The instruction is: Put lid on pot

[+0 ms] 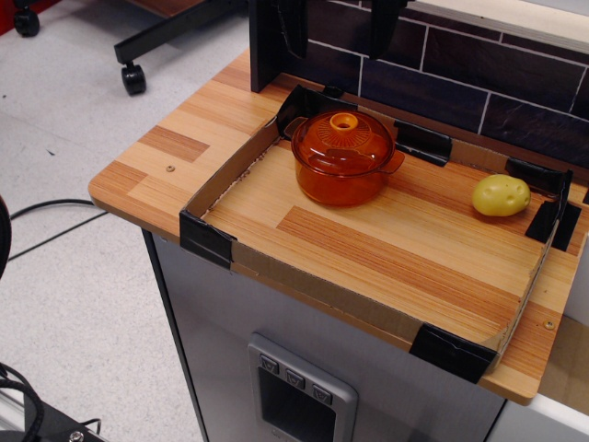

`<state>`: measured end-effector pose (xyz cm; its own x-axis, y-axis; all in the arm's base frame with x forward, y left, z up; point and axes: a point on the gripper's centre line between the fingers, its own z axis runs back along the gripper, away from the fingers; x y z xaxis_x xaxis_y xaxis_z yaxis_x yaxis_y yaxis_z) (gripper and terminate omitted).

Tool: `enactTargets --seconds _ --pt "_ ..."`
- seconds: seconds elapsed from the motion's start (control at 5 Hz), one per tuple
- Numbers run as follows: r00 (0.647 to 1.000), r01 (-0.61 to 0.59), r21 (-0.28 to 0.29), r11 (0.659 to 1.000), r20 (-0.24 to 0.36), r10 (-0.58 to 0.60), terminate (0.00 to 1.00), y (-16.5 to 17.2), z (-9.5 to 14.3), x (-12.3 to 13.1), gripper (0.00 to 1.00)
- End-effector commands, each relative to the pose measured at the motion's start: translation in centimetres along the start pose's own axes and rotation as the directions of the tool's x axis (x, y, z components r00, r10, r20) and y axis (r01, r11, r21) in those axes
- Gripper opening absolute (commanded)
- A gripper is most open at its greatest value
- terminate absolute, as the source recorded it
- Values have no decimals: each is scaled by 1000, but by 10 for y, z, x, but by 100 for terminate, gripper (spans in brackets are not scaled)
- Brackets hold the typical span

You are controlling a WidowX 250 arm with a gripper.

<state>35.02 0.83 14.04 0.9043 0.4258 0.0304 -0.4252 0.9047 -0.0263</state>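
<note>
Lid [343, 135] sits on the pot [342, 175], in the upper middle of the frame. My gripper [336, 23] hangs well above it at the top edge; only two dark finger tips [294, 26] show, apart from each other and holding nothing. The pot stands in the far left corner of a low cardboard frame [304, 285] on the wooden counter [175, 152]. A yellow potato [501, 195] lies at the right side. Dark tiles [460, 83] are behind, and grey floor [64, 110] with a cable at the left.
</note>
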Motion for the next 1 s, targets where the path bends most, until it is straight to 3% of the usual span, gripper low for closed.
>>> enactTargets --seconds 0.0,0.6,0.8 --pt "998 15 -24 1000 63 -13 0 1 23 0 100" --pt "998 15 -24 1000 63 -13 0 1 23 0 100" --pt "998 15 -24 1000 63 -13 100 1 23 0 100"
